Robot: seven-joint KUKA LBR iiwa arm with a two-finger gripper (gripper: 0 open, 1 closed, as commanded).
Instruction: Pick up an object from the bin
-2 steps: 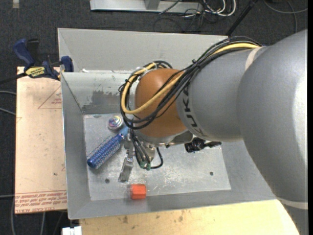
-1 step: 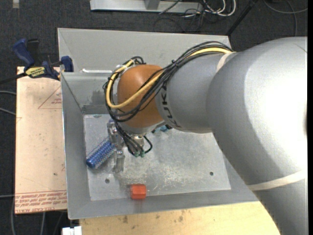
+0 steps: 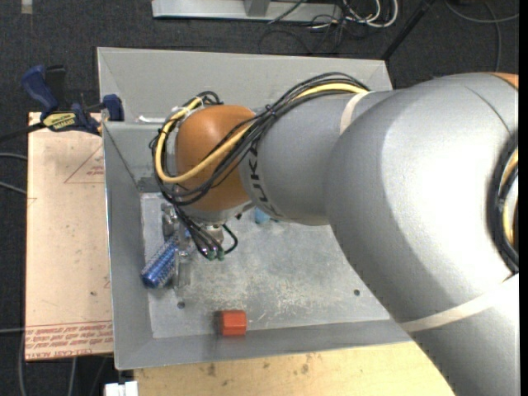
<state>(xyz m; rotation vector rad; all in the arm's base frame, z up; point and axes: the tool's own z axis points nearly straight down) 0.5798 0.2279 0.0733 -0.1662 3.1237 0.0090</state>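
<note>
My gripper (image 3: 180, 258) hangs below the arm's orange cover, low over the left part of the bin floor. A blue ribbed, cylinder-shaped thing (image 3: 159, 266) lies tilted right against the gripper's left side, its lower end pointing toward the bin's left wall. Whether it is touching or gripped is hidden by the gripper body. A small orange-red block (image 3: 232, 322) rests alone near the bin's front wall, well below and to the right of the gripper.
A small light-blue thing (image 3: 262, 217) peeks out from under the arm near the middle of the bin. The thick grey arm covers the bin's right half. The left wall is close to the gripper.
</note>
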